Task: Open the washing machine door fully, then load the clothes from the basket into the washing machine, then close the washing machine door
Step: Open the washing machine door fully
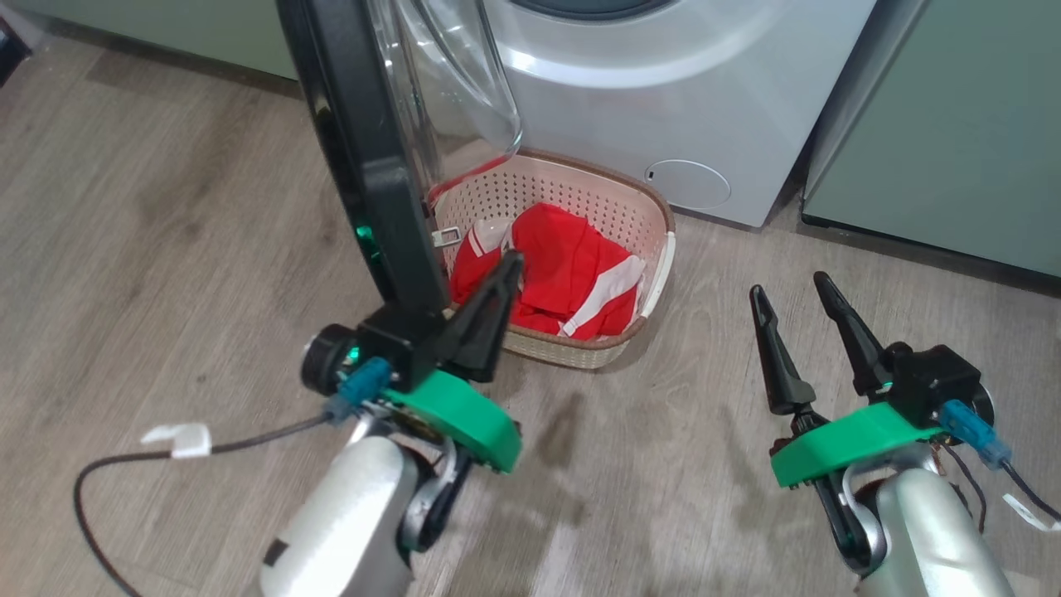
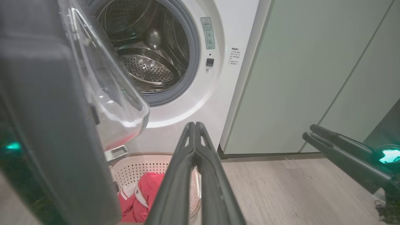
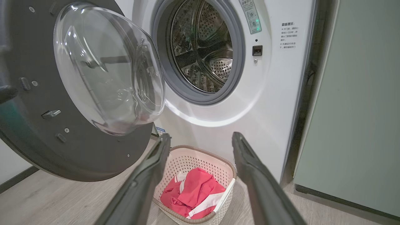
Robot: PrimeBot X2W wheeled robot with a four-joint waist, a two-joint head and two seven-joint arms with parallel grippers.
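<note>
The washing machine door (image 1: 365, 149) stands swung out, edge-on in the head view, its glass bowl (image 3: 109, 68) facing the open steel drum (image 3: 203, 50) of the white washing machine (image 1: 663, 99). The cream basket (image 1: 655, 217) sits on the floor under the door, against the machine's front. The red and white clothes (image 1: 564, 265) lie in the basket. My left gripper (image 1: 512, 261) is shut and empty, its base close against the door's lower rim and its tip over the basket. My right gripper (image 1: 789, 286) is open and empty, right of the basket above the floor.
Pale green cabinets (image 1: 937, 124) stand right of the machine and another runs along the back left. A round flap (image 1: 688, 182) sits low on the machine's front. A dark cable (image 1: 166, 448) trails over the wood floor at the lower left.
</note>
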